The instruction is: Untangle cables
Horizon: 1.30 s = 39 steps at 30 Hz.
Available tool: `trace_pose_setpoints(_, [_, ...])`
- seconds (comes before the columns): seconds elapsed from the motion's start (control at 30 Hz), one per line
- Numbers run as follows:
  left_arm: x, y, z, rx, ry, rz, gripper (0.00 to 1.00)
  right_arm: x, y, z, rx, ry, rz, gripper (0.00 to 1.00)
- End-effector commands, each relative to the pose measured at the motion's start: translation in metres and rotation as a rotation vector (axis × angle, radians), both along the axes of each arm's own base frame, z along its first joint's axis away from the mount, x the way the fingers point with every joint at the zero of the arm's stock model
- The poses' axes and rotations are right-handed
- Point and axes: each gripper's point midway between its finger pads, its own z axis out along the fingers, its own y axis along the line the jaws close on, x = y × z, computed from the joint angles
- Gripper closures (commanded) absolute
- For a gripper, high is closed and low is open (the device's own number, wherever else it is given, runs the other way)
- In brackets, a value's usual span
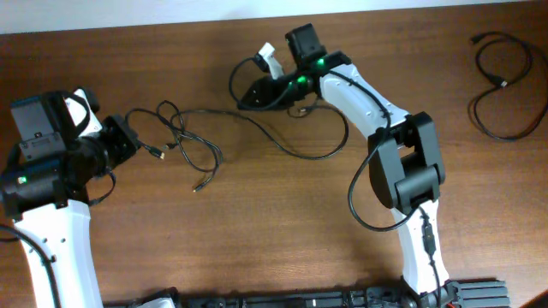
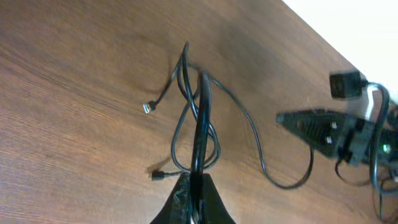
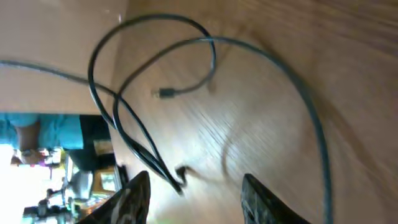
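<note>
thin black cables (image 1: 177, 128), wooden table's (image 1: 282, 244) left: seem limp, light; grasp beside knot | left gripper (image 2: 193, 179) clamping strand; right gripper (image 3: 193, 198) fingers apart

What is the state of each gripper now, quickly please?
Left gripper: closed on the tangled cable.
Right gripper: open, gripping nothing.

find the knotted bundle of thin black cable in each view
overhead: knotted bundle of thin black cable left of centre, beside the left hand
left wrist: centre, rising from the shut left hand
right wrist: black loops, cannot tell if same bundle
shared: the open right hand
</note>
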Motion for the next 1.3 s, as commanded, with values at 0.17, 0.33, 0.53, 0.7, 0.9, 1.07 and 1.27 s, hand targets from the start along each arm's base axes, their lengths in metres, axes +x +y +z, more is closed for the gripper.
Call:
trace_pose_setpoints(0.17, [-0.001,-0.01,0.004,-0.012,-0.018,-0.084,1.0,-0.053,0.099,-0.015,-0.015,0.061,0.061,0.49])
trace_pose_setpoints(0.33, [-0.003,-0.01,0.002,-0.016,-0.007,-0.084,1.0,-0.055,0.103,-0.022,-0.053,0.039,0.042,0.58])
trace_pose_setpoints(0.53, [-0.004,-0.011,0.002,-0.017,-0.005,-0.084,1.0,-0.045,0.101,-0.047,-0.219,-0.042,-0.065,0.6])
trace_pose_setpoints(0.7, [-0.004,-0.011,0.002,-0.017,-0.005,-0.084,1.0,-0.051,0.102,-0.068,-0.347,-0.129,-0.089,0.69])
trace_pose_setpoints(0.9, [-0.008,0.029,-0.007,0.168,0.054,0.05,1.0,0.037,-0.036,0.076,-0.294,-0.239,-0.338,0.96])
trace_pose_setpoints(1.07, [-0.018,0.061,-0.01,0.286,0.112,0.209,1.0,0.038,-0.193,0.228,0.025,-0.329,-0.473,0.96])
trace_pose_setpoints(1.27, [-0.018,0.059,-0.012,0.256,0.119,0.229,1.0,0.023,-0.309,0.103,-0.566,-0.077,-0.7,0.96])
